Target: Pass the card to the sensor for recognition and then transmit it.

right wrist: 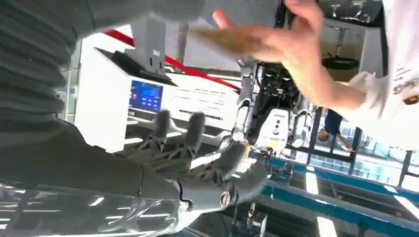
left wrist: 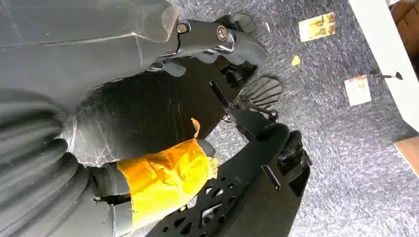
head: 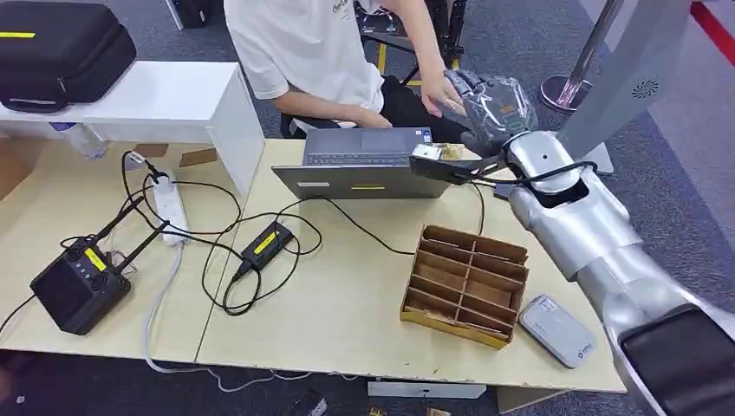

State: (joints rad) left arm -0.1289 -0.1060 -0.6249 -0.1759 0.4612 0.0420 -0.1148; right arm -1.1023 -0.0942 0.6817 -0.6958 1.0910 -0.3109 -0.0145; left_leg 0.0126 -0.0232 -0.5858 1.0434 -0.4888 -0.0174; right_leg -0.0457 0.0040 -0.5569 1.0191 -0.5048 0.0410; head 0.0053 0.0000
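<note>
My right hand (head: 494, 108) is raised past the far edge of the table, beside the laptop, fingers spread and palm bare in the right wrist view (right wrist: 197, 163). A seated person's hand (head: 444, 94) reaches up against it. In the right wrist view that person's hand (right wrist: 296, 49) holds a blurred tan card (right wrist: 222, 40) just off my fingertips. The grey-white card sensor (head: 557, 329) lies flat near the table's front right corner. My left hand (left wrist: 163, 98) hangs by my body over the floor, holding nothing, its thumb wrapped in yellow tape.
A wooden slotted organizer (head: 466, 283) stands left of the sensor. An open laptop (head: 364, 160) sits at the far edge. On the left are a black power adapter (head: 264, 245), cables, a white power strip (head: 169, 208) and a black box with antennas (head: 78, 286).
</note>
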